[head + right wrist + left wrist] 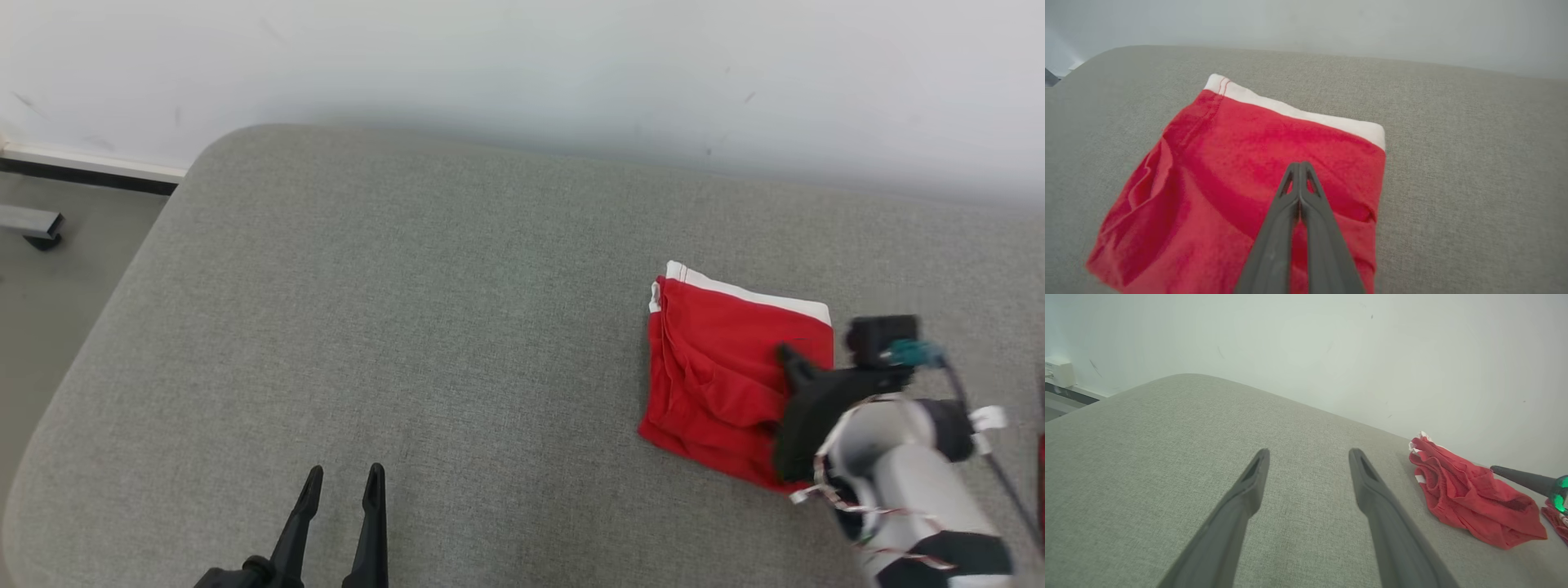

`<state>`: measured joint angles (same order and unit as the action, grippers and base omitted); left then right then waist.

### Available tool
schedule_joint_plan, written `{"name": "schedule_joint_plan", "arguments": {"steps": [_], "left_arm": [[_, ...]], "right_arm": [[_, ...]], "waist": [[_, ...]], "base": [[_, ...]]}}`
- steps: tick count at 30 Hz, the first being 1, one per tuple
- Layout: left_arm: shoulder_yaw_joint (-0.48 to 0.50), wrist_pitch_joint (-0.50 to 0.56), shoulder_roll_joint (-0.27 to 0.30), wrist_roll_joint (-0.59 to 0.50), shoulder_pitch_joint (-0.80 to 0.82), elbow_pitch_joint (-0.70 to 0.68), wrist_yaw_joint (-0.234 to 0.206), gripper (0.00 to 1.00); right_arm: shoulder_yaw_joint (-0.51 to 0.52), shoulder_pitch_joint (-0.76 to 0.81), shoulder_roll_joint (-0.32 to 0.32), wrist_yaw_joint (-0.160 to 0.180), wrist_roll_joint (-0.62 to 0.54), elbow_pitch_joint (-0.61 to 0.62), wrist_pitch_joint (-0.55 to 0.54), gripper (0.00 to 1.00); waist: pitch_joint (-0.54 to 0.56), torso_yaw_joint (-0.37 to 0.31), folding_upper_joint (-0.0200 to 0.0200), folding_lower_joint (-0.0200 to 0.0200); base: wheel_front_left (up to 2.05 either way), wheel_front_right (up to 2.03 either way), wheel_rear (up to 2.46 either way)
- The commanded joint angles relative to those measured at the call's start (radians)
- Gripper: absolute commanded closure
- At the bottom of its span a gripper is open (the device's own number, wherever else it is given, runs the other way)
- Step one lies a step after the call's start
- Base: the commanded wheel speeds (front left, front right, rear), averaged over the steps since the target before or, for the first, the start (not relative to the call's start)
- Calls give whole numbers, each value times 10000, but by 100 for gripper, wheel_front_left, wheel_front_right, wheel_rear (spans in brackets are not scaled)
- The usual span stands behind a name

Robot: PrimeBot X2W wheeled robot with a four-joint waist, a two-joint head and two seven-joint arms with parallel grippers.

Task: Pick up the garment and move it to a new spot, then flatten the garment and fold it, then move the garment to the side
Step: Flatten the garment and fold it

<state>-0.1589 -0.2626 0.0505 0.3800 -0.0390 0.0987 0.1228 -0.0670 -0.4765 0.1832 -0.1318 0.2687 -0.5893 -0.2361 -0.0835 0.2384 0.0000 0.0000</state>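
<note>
Our right gripper had its two long dark fingers pressed together along their length, tips meeting, with no cloth between them that we could see. Directly beneath and ahead of those closed tips lay the red folded cloth garment. Its white waistband ran along the edge farthest beyond the fingertips, and its rumpled folds sat off to the left of the jaws in the right wrist view. Whether the tips touched the fabric we could not tell. The garment lay on the grey woven-fabric surface with rounded corners, which ran up to a plain white wall.

Our left gripper held nothing. Its fingers stood well apart, with bare grey fabric between and ahead of them. From these open jaws the garment lay well off to the right, and in the left wrist view the tip of a right gripper finger reached over its right-hand part.
</note>
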Motion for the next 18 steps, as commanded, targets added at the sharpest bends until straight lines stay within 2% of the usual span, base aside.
{"name": "schedule_joint_plan", "arguments": {"steps": [1, 8, 13, 18], "left_arm": [[10, -25, -3, 61, 75, -29, -15, 0], [88, -25, -5, 92, 171, 64, -3, 0], [196, -25, -5, 121, 75, 75, -27, 0], [388, -25, -5, -25, -89, 98, -74, 0]], "right_arm": [[-256, 88, -234, 27, -99, 33, 196, 100], [-1978, 484, -808, 27, 15, -34, 626, 100], [-3119, 767, -1090, 27, 547, -40, 744, 100], [-3801, 917, -1260, 27, 1286, 451, 1084, 100]], "waist": [[-129, 8, 0, 0], [-168, 129, 0, 0], [-59, 108, 0, 0], [172, -96, 0, 0]], "base": [[0, 0, 0], [0, 0, 0], [0, 0, 0], [0, 0, 0]]}}
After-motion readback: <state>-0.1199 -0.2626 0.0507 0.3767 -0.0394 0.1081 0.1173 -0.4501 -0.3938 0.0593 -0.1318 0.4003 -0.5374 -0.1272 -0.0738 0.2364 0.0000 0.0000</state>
